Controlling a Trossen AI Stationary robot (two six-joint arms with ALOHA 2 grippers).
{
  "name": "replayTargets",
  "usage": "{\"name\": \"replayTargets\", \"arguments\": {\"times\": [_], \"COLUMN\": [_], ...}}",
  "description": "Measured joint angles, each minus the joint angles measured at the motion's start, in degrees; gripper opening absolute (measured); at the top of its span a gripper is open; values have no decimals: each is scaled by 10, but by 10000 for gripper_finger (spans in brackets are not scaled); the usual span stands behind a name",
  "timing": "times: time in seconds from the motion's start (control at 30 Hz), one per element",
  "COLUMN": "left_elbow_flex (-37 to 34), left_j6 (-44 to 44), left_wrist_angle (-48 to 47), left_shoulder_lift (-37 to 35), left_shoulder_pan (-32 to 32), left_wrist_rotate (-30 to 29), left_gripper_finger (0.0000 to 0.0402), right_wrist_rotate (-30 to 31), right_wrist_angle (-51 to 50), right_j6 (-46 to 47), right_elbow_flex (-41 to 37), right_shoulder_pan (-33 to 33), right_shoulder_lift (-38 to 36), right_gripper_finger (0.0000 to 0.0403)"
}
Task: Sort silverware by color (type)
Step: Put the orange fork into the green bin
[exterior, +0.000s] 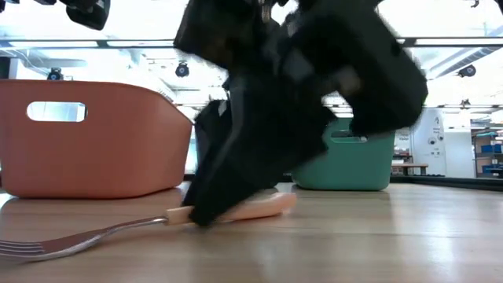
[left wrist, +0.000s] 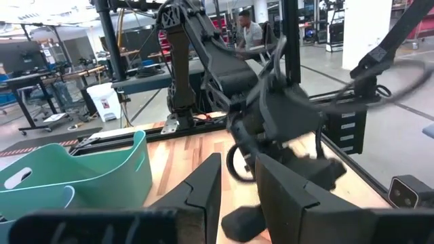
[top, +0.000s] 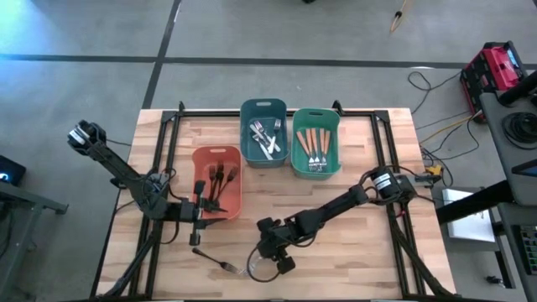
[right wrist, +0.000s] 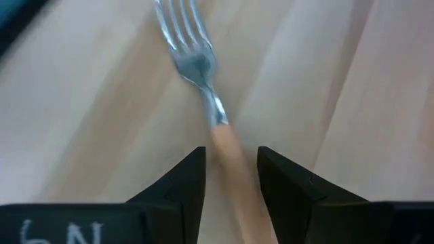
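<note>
An orange-handled fork (right wrist: 203,88) lies flat on the wood near the table's front edge, its silver tines (exterior: 31,248) toward the near side. My right gripper (right wrist: 230,173) slants down over it, open. Its fingers stand on either side of the orange handle (exterior: 263,206), and a gap shows on both sides. A dark fork (top: 215,259) lies on the table to the left of it. My left gripper (left wrist: 237,196) hovers level by the near side of the salmon bin (top: 237,200), slightly open with nothing between its fingers.
The salmon bin holds dark forks (top: 216,176). Behind it stand a blue bin (top: 248,143) with silver pieces and a green bin (top: 336,151) with orange-handled ones. A cable loop (top: 262,270) lies by my right gripper. Bare wood stretches across the table's right half.
</note>
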Motion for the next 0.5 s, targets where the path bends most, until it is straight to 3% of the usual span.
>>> {"name": "replayTargets", "arguments": {"times": [0.17,0.3,0.5], "left_elbow_flex": [0,0,0], "left_j6": [2,5,5], "left_wrist_angle": [0,1,2], "left_shoulder_lift": [0,0,0], "left_shoulder_pan": [0,0,0], "left_wrist_rotate": [-2,-4,-5], "left_gripper_finger": [76,76,76], "right_wrist_rotate": [-8,-53,-70], "right_wrist_angle": [9,26,27], "right_j6": [9,9,-2], "right_elbow_flex": [-4,-4,-4], "right_shoulder_pan": [-6,-19,-28], "right_shoulder_lift": [16,27,35], "right_gripper_finger": [115,103,56]}}
